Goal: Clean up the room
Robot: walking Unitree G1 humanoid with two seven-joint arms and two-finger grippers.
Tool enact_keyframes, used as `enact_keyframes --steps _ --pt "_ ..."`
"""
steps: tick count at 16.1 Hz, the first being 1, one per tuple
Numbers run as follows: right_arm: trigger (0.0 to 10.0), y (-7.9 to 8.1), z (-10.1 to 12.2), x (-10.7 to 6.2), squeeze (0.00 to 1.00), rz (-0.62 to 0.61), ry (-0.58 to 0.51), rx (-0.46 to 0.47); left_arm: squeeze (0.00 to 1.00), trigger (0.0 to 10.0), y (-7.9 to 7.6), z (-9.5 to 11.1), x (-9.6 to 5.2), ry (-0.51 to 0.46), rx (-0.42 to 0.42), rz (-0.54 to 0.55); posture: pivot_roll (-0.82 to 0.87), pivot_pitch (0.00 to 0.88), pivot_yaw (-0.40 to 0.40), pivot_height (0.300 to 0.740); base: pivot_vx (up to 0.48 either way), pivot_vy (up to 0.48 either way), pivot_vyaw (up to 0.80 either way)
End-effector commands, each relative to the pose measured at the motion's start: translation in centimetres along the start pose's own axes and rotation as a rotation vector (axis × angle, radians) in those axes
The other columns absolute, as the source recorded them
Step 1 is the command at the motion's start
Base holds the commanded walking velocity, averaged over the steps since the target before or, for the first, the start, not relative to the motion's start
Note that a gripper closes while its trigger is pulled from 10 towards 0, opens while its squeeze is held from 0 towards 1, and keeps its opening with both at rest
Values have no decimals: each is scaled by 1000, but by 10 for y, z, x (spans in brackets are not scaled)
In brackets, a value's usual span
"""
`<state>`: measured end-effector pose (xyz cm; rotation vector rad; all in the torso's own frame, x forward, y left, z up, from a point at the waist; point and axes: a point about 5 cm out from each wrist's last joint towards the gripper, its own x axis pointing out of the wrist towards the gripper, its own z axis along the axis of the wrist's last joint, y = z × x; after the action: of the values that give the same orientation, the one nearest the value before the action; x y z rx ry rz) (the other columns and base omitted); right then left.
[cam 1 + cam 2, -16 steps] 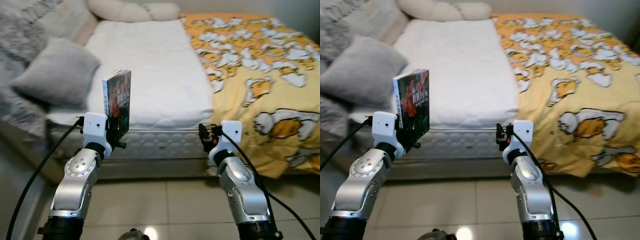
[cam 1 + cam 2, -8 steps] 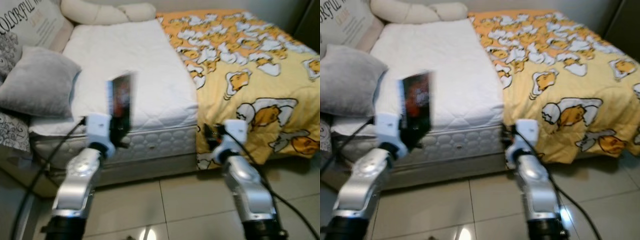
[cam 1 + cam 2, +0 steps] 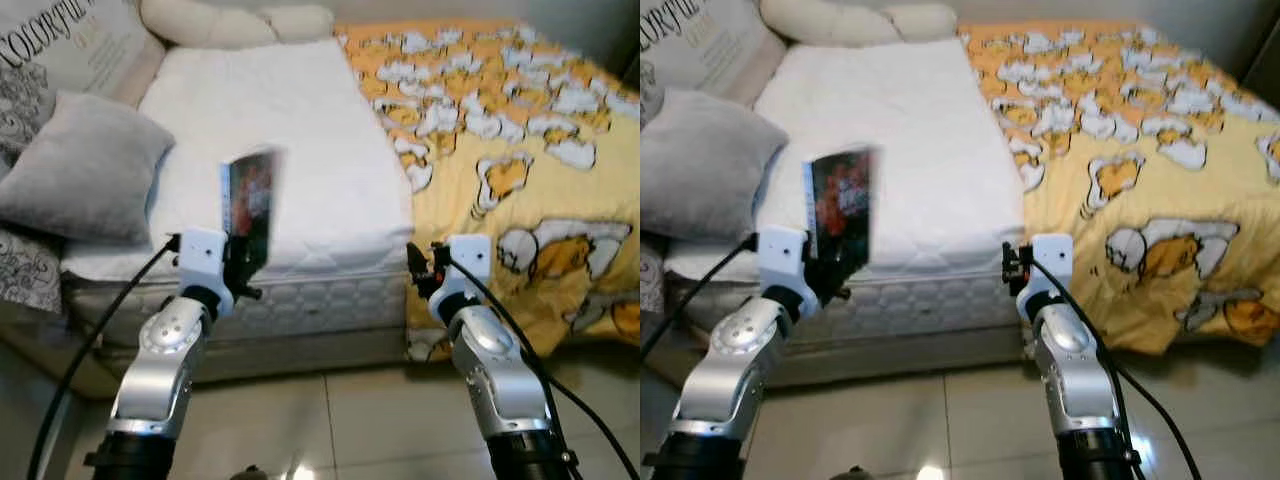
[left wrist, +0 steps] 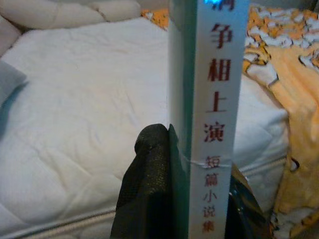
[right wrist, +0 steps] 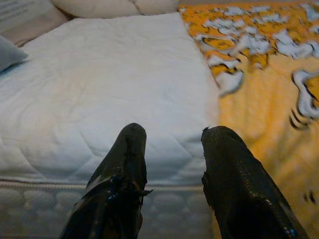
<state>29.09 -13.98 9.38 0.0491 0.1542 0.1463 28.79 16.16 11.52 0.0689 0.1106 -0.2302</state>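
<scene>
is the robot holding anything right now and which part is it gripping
The left gripper holds an upright white-spined paperback book by the lower part of its spine side. The right gripper holds nothing.

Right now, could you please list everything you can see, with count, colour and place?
book: 1, dark cover, white spine, held upright before the bed
mattress: 1, white, bare on its left half
blanket: 1, yellow with white pattern, over the bed's right half
grey pillow: 1, on the bed's left edge
printed pillow: 1, cream with lettering, far left
cream pillows: 2, at the bed's head
floor: light tiles
left gripper: shut on book
right gripper: open, before the bed edge
</scene>
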Motion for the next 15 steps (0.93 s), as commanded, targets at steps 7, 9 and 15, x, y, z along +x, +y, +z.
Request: enact_keyframes --steps 7,9,15 --pt "10000 13 1 5 0 34 -12 34 0 10000 13 12 -1 -55 32 37 69 0 3 740 347 0 229" --pt "10000 13 0 5 0 34 -9 34 0 10000 13 12 -1 -53 33 28 66 0 5 740 354 0 0" --pt "10000 13 -1 4 0 39 -7 30 0 10000 14 11 0 -53 31 26 64 0 4 740 367 0 0"
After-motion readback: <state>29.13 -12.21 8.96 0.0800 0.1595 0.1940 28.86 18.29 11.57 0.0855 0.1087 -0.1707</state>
